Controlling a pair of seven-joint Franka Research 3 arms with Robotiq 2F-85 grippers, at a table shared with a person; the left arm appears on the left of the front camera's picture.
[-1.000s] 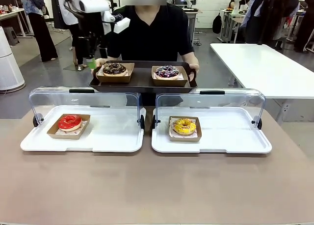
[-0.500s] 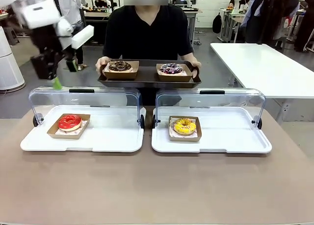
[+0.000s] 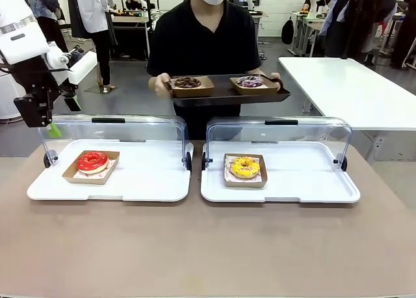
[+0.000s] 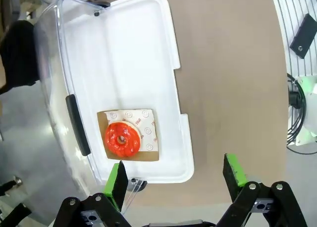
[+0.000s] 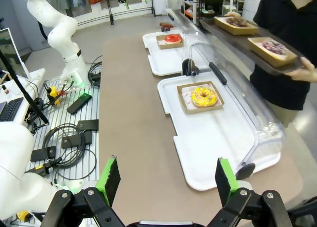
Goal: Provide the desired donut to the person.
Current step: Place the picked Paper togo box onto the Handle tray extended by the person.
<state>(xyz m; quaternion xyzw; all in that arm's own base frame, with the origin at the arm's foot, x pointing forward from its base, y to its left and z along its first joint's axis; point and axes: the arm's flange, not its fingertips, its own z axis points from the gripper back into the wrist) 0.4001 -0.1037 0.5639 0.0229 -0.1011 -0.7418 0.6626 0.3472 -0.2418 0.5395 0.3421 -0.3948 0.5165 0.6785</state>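
The person [image 3: 207, 34] in a black T-shirt stands at the far side and holds a dark tray [image 3: 227, 95] with both hands. A chocolate donut [image 3: 188, 83] and a purple-iced donut [image 3: 250, 82] lie on it in paper trays. My left gripper [image 3: 52, 129] hangs open and empty above the left case's far left corner. Below and ahead of it in the left wrist view [image 4: 175, 180] lies the red donut [image 4: 122, 139]. My right gripper [image 5: 166, 180] is open and empty, high above the table's near edge, well back from the yellow donut [image 5: 204, 96].
Two white display cases [image 3: 149, 181] [image 3: 305, 181] stand side by side with their clear lids [image 3: 110, 132] tipped open toward the far side. The red donut [image 3: 92, 161] sits in the left case, the yellow donut [image 3: 244, 167] in the right one. Bystanders stand farther back.
My left arm has swung from above the person's tray out to the left and down, empty. The person has raised the tray with both donuts and shifted it rightward.
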